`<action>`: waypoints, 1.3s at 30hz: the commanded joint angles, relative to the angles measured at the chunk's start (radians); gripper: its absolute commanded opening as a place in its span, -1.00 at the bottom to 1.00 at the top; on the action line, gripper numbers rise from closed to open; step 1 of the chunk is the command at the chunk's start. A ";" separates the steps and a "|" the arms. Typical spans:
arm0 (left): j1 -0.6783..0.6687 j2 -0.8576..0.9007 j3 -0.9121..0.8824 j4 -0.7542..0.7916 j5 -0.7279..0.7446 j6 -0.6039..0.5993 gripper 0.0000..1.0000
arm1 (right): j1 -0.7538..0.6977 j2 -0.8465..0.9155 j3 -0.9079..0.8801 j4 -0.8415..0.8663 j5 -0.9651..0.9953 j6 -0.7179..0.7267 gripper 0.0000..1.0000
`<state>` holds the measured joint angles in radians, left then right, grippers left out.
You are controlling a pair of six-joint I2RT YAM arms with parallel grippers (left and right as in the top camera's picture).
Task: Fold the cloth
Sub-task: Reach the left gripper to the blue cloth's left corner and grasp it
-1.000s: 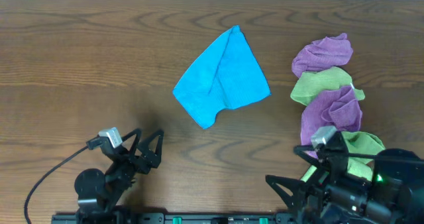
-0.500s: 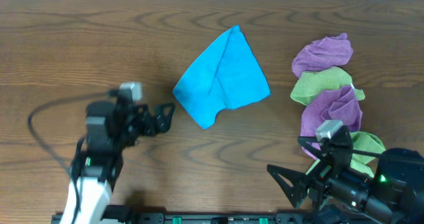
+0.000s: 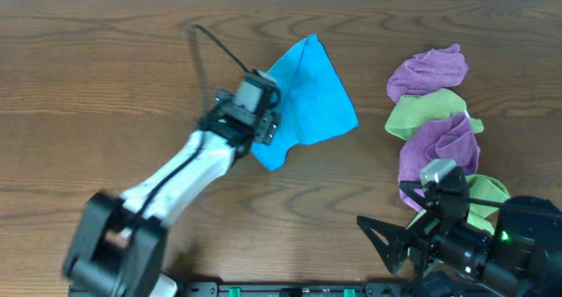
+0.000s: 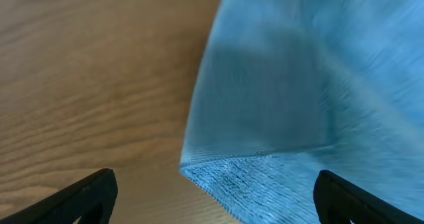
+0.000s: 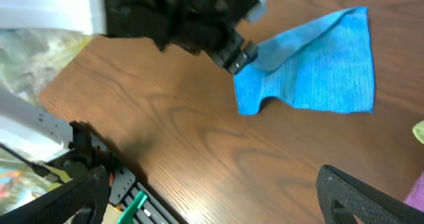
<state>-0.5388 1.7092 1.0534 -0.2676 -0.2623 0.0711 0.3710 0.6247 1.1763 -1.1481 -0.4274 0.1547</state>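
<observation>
Blue microfibre, the cloth (image 3: 309,93) lies near the middle of the worktop (image 3: 88,68), a rough wedge with its point toward the far edge and a crease running down from that point. Its near-left corner is doubled over; in my left wrist view the cloth (image 4: 298,85) shows that layered edge sitting between my two fingertips. My left gripper (image 3: 262,128) is right over that left edge, with its arm stretched out across the wood from the near-left side. Its jaws are spread wide, one fingertip at each lower corner of the wrist view, and the left gripper (image 4: 213,199) has nothing pinched in it. Whether the fingers touch the fabric I cannot tell. From my right wrist camera I see the left gripper (image 5: 235,55) at the cloth's (image 5: 318,65) left corner. A black cable (image 3: 211,47) loops up behind that wrist. My right gripper (image 3: 399,220) is held high at the near-right side, well apart from the blue cloth, jaws also wide and empty; the right gripper (image 5: 218,201) shows only its two dark fingertips. To the right of the blue cloth lies a heap of crumpled cloths: purple (image 3: 428,68), green (image 3: 430,112), purple (image 3: 443,148), and green (image 3: 483,196) nearest my right arm.
</observation>
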 commanded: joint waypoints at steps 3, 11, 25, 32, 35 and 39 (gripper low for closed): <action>-0.027 0.082 0.010 0.008 -0.069 0.040 0.91 | 0.009 -0.003 -0.002 -0.024 0.013 -0.022 0.98; -0.031 0.095 0.010 0.128 0.038 0.041 1.00 | 0.009 -0.003 -0.002 -0.032 0.013 -0.040 0.98; -0.031 0.107 0.010 0.071 0.148 0.041 0.68 | 0.009 -0.003 -0.002 -0.050 0.039 -0.040 0.98; -0.030 0.117 0.010 0.111 0.164 0.041 0.42 | 0.009 -0.003 -0.002 -0.050 0.039 -0.040 0.99; -0.030 0.122 0.010 0.108 0.185 0.042 0.34 | 0.009 -0.003 -0.002 -0.050 0.039 -0.040 0.98; -0.020 0.143 0.010 0.139 0.182 0.042 0.31 | 0.009 -0.003 -0.002 -0.052 0.039 -0.040 0.99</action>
<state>-0.5663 1.8294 1.0534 -0.1410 -0.0875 0.1093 0.3710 0.6243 1.1763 -1.1965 -0.3916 0.1253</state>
